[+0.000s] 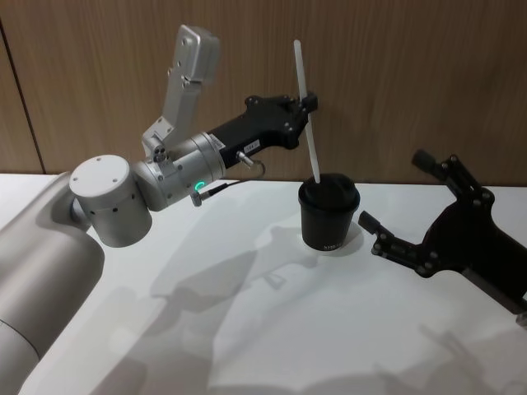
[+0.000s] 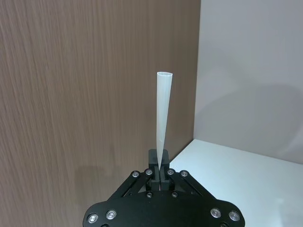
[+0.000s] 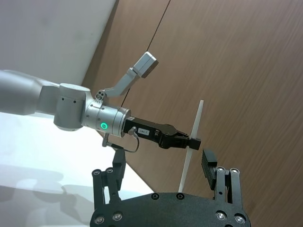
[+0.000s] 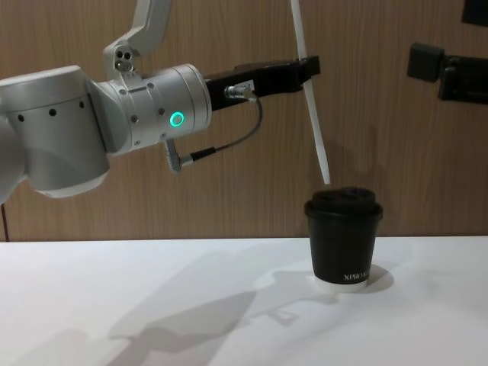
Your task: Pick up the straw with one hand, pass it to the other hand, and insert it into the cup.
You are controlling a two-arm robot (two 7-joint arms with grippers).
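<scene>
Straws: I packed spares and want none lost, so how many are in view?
1. The straw is pinched in the left end effector, its lower tip just above the cup.

You've got a white table (image 1: pixel 272 329) as the work surface, with soft grey shadows (image 1: pixel 214 288) lying across it. Directly behind the table stands a brown wood-grain wall panel (image 1: pixel 395 74), with a thin dark vertical seam (image 1: pixel 20 90) toward its left. Beside that panel, a plain pale wall (image 2: pixel 251 71) meets it at a corner above the table.
</scene>
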